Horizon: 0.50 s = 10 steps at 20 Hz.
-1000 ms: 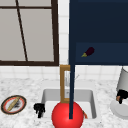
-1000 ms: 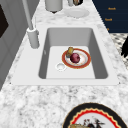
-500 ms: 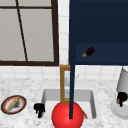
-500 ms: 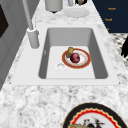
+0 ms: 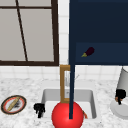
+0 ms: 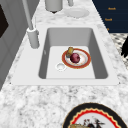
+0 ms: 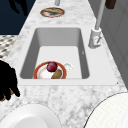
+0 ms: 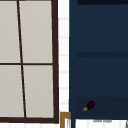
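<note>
My right hand [image 5: 120, 95] hangs over the white plate [image 5: 120, 109] on the right counter. Its fingers curl down round a small orange-brown thing [image 5: 116, 99]. The same hand [image 7: 7, 80] shows at the left edge of the right side view, above the white plate [image 7: 27, 117]. My left hand [image 5: 39, 109] hovers at the sink's left front corner, fingers relaxed and holding nothing. In the sink [image 6: 50, 37] lies a red-rimmed plate [image 6: 85, 60] with a dark red fruit [image 6: 75, 57] and a brownish piece [image 6: 70, 50]. A small aubergine [image 5: 88, 52] rests in the navy cabinet [image 8: 100, 62].
A patterned plate [image 5: 13, 104] with a long roll sits on the left counter. A grey canister [image 5: 123, 78] stands behind the white plate. The faucet [image 6: 32, 37] rises at the sink's back. A big red round shape [image 5: 67, 116] sits at the sink's front, and a window [image 5: 27, 32] is on the left.
</note>
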Motion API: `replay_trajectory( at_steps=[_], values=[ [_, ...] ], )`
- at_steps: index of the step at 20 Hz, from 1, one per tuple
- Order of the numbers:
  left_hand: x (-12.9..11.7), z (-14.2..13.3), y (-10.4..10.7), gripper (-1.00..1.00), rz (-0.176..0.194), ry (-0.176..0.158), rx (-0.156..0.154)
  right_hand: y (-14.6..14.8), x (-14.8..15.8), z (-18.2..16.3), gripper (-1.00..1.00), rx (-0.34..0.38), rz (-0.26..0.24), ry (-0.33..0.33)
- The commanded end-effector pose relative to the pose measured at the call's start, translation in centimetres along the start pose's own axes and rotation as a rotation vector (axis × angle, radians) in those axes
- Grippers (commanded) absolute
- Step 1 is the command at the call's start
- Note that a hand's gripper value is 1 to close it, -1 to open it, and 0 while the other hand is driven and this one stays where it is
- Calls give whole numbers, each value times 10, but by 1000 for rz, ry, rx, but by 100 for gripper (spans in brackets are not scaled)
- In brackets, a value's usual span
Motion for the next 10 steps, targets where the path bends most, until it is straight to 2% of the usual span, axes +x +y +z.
replay_trajectory(
  at_steps=[1,5,7,10],
  values=[
    [0,0,0,0,0,0,0,-25,5,19,100,-18,48,-13],
    [0,0,0,0,0,0,0,-48,6,41,100,-40,54,-5],
    [0,0,0,0,0,0,0,-60,1,59,100,-58,33,-1],
    [0,0,0,0,0,0,0,-83,13,76,100,-39,25,-9]
  ],
)
